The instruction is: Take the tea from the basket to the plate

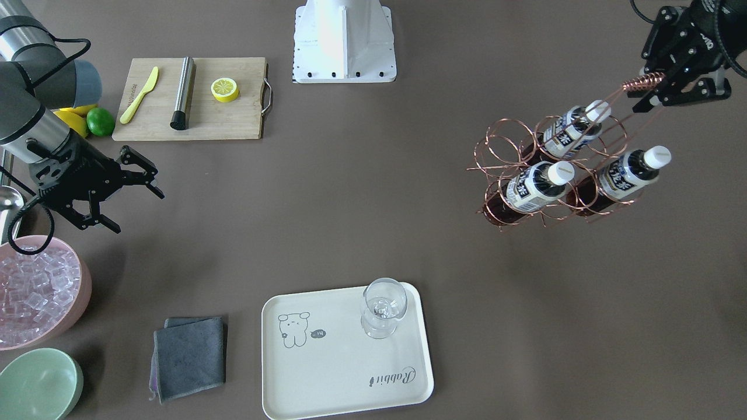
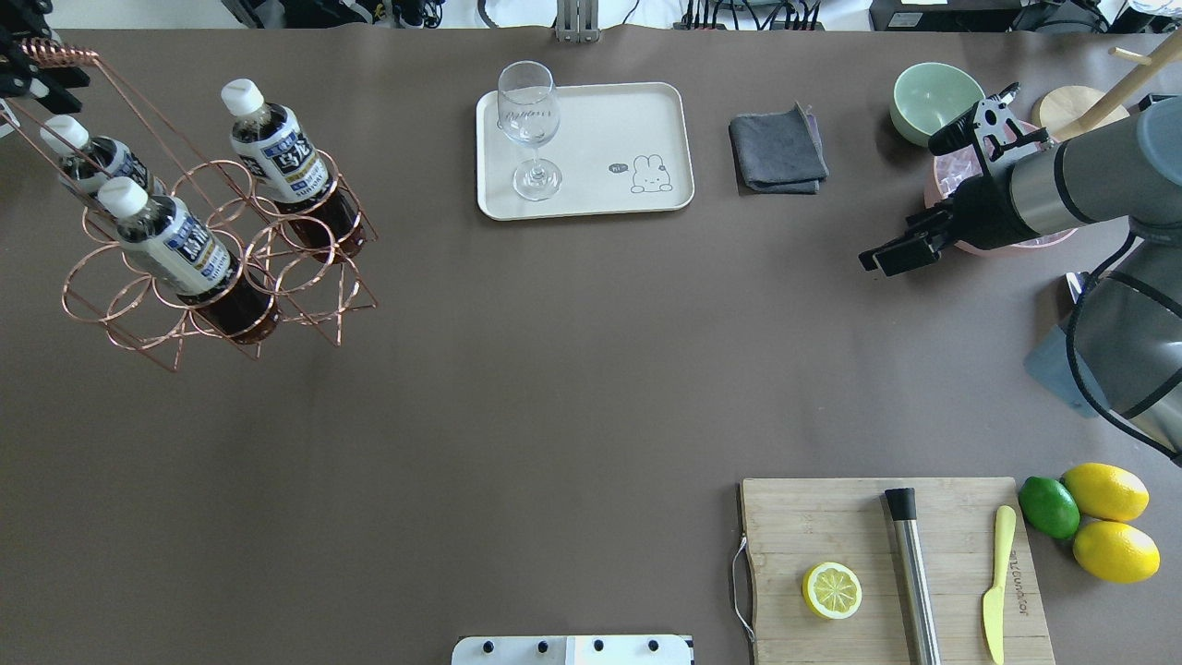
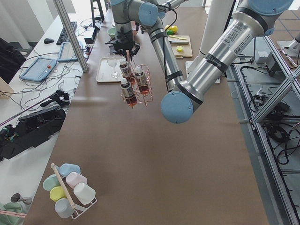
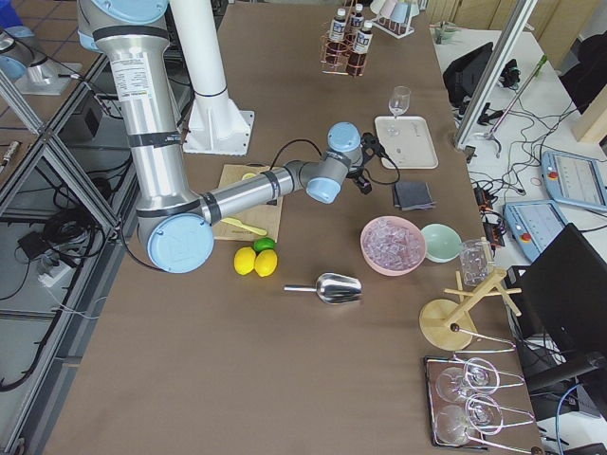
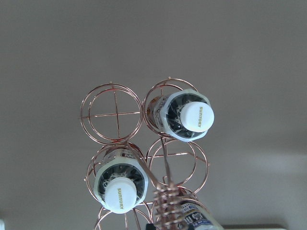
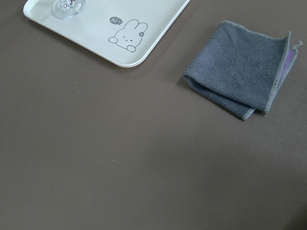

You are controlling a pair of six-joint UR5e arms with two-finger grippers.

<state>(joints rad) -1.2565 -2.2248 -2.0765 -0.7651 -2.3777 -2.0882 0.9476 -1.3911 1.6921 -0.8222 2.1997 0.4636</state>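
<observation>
While the left hand [image 1: 646,87] is clamping narrow on the coiled top of the wire handle, the basket [image 5: 116,114] is carrying the tea [image 1: 540,186]: three capped bottles sitting in their rings, the other rings empty. The basket's foot is hanging well off the table [image 1: 373,192]. It is hanging at the robot's left end, well apart from the plate [image 1: 327,379], which is lying at the middle of the table's far edge with a glass [image 1: 382,309] standing in one corner and the rest bare.

Right hand [image 1: 137,204] is hovering with fingers spread wide, holding nothing, at the other end near the pink bowl of ice [image 1: 35,291].

Judging: the step in hand is looking like carrying the basket through the air. No bottle is out, so the task is barely starting. The next move is calling for a free hand on one bottle, probably the right one crossing the table, or the basket being brought nearer first. That hand will be needing to close on the neck under the cap, draw the bottle straight up out of its ring clear of the handle wires, and set it upright on bare plate away from the glass.
</observation>
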